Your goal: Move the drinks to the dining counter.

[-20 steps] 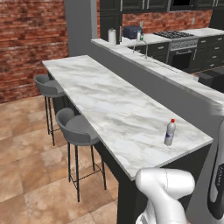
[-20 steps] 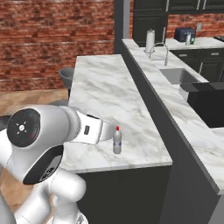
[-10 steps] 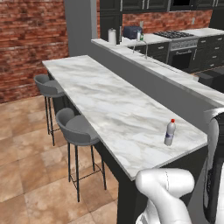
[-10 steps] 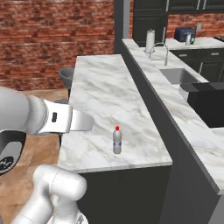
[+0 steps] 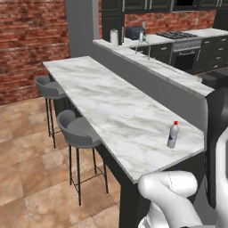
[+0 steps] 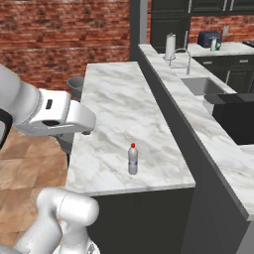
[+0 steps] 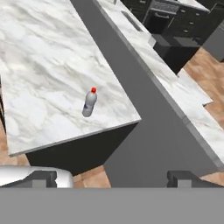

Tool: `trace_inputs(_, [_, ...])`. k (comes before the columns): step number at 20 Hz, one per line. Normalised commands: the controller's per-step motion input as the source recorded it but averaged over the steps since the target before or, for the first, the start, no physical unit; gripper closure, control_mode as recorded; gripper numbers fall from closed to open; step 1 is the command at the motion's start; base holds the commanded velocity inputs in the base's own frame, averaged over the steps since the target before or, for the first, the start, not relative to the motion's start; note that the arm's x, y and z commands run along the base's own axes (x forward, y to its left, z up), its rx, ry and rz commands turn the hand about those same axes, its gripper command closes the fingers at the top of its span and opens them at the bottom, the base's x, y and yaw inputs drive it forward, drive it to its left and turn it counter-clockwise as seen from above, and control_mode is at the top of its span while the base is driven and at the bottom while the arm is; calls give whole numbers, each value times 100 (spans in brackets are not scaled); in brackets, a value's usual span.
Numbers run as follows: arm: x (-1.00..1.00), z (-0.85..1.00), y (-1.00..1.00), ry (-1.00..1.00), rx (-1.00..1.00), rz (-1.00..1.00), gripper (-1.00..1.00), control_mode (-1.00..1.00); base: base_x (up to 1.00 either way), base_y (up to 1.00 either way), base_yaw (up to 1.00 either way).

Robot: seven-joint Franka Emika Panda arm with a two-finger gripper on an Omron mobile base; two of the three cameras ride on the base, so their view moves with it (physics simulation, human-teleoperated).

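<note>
The dining counter point(image 5: 111, 107) runs from the upper left toward the lower right of my left base view, a long narrow slab of white marble with grey veins on a dark base, with a red brick wall point(image 5: 26, 44) behind it and terracotta floor tiles point(image 5: 26, 178) below. Two round grey stools point(image 5: 78, 131) on thin dark legs stand along its left edge. A higher grey ledge point(image 5: 151, 67) borders its far side, and beyond that, in the right base view, lie a sink point(image 6: 201, 87) and dark cabinets. My white arm point(image 6: 49, 111) reaches in from the left of the right base view, level and higher than the counter's near edge. In the hand view my gripper point(image 7: 111, 179) hangs short of the counter's end, fingers spread wide apart and grasping nothing. The slim clear bottle point(image 7: 89, 103), red-capped with a purple label, stands upright on the marble near the counter's near end, centre-left of the hand view.
</note>
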Motion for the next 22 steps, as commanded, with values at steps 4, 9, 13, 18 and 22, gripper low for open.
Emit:
trace_inputs(4, [0, -4, 8, 0, 10, 3, -100, -100, 0, 0, 0])
trace_inputs(9, [0, -1, 12, 0, 0, 1, -100, 100, 0, 0, 0])
trace_inputs(13, [0, 0, 0, 0, 0, 0, -100, 100, -30, -30, -1])
trace_inputs(18, [0, 0, 0, 0, 0, 0, -100, 100, -80, -75, -8])
trace_inputs(22, [0, 0, 0, 0, 0, 0, -100, 100, -71, -100, -8])
